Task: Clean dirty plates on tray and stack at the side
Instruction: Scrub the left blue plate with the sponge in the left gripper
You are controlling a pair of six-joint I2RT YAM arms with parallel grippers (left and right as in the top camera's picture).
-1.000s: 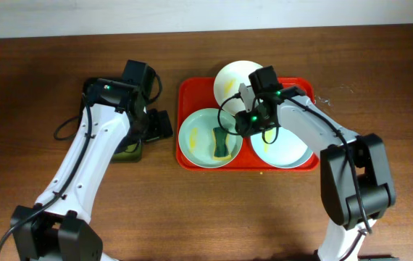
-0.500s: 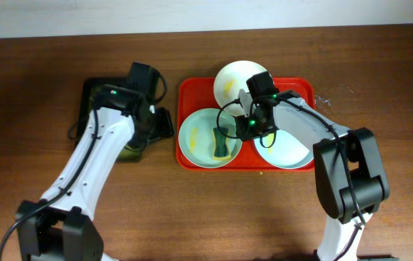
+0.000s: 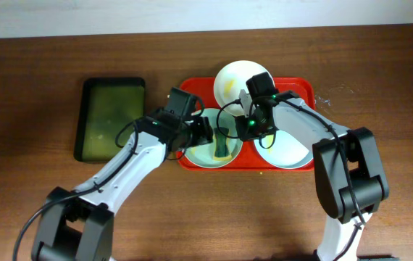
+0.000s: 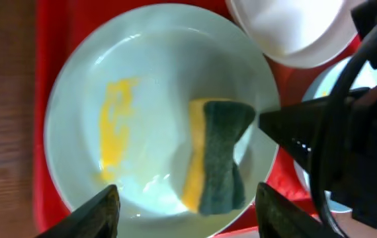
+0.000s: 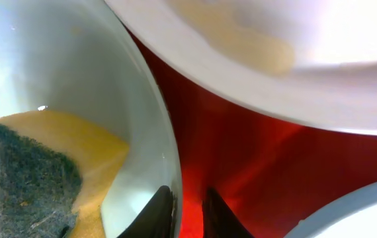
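- Hovering over the sponge on the blue plate, left fingers stand partly open, empty.
- Right fingers, nearly closed, apparently pinch that plate's rim.
- Plate lies in the tray.

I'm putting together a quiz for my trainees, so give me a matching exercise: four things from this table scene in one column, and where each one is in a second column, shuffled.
1. sponge
2. white plate
3. dark green tray
4. red tray

A. on the bare table, apart from the plates
B. lying in the pale blue plate with the yellow smear
C. at the red tray's far edge
D. under all three plates

Pairs: 1-B, 2-C, 3-A, 4-D
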